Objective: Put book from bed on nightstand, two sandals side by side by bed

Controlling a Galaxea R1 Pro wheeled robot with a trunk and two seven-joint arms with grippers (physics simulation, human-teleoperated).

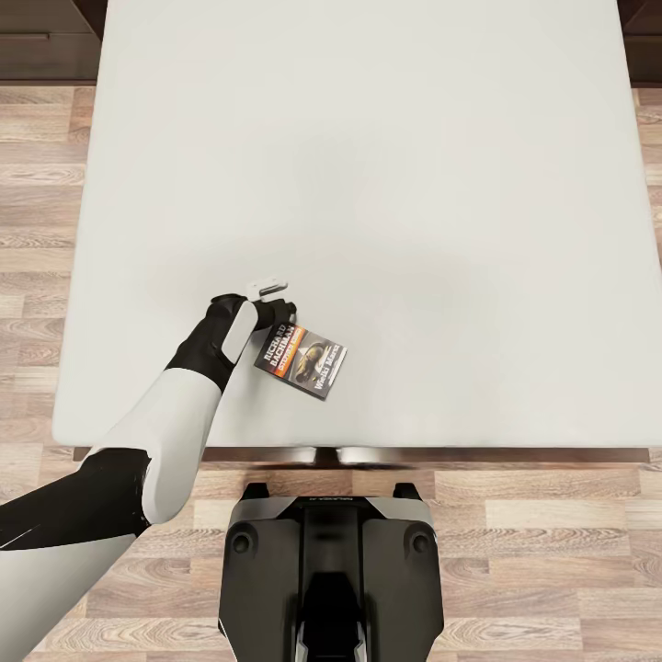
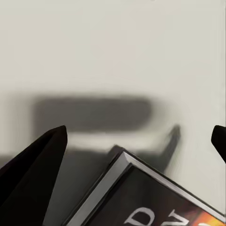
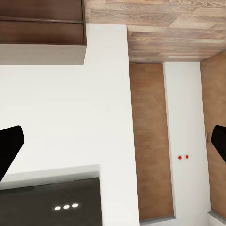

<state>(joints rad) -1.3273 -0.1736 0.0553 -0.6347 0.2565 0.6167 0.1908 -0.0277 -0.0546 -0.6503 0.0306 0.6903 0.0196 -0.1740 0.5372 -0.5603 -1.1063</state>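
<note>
The book (image 1: 302,360) lies flat on the bed's off-white mattress (image 1: 368,184), near its front edge and left of the middle, with its orange band and white lettering facing up. My left gripper (image 1: 278,315) hovers at the book's far left corner, open. In the left wrist view that book corner (image 2: 141,197) lies between the two spread dark fingers (image 2: 37,165), apart from both. My right gripper (image 3: 117,134) is open with nothing between its fingers. The sandals are out of view.
Dark brown nightstands sit at the bed's far left (image 1: 46,41) and far right (image 1: 644,14) corners. Wood-plank floor (image 1: 37,230) runs along both sides of the bed. My dark base (image 1: 326,561) stands against the bed's front frame (image 1: 506,453).
</note>
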